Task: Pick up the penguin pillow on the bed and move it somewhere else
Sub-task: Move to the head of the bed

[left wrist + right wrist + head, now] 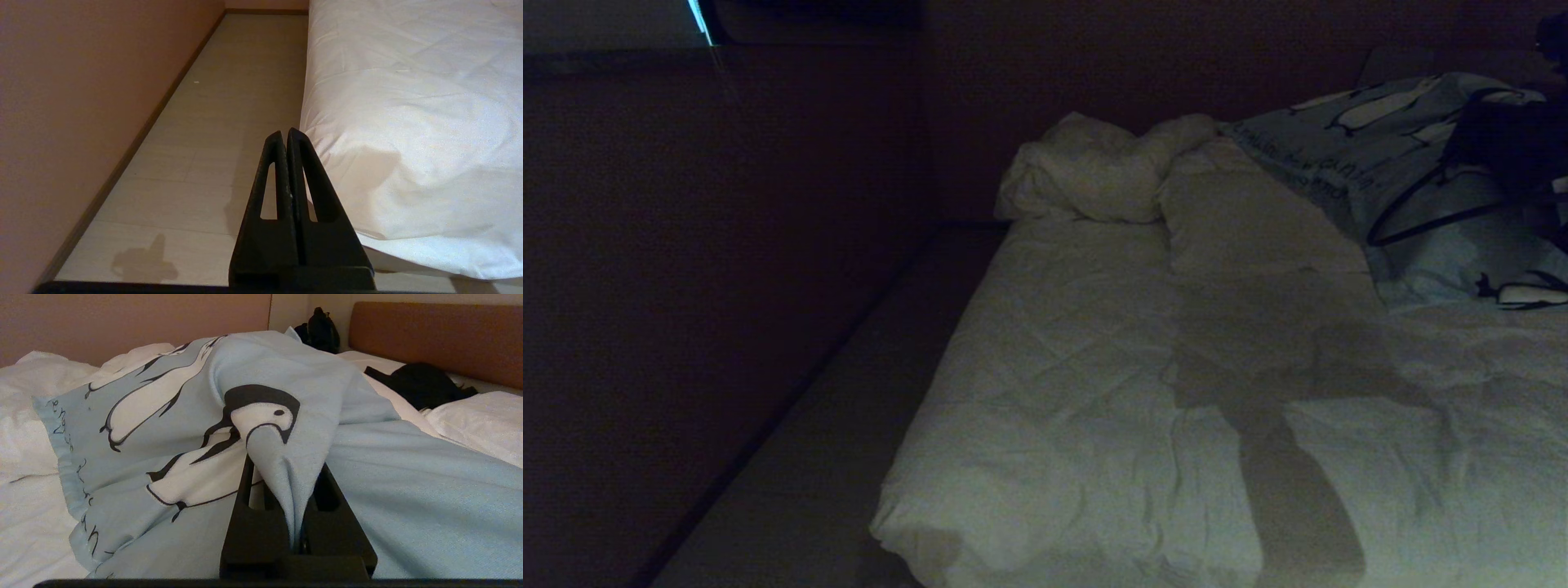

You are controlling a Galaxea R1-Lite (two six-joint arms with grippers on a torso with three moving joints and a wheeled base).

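The head view is very dim and grainy: the wall (727,245) is nearly black, and a long dark shadow crosses the bed (1094,392) toward its near edge. A thin bright streak glares at the top left. Both wrist views are warmly, evenly lit and sharp; a soft shadow lies on the floor (143,261).

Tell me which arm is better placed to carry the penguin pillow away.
Right: the right gripper is shut on a fold of the penguin pillow. The left gripper hangs shut beside the bed, holding nothing.
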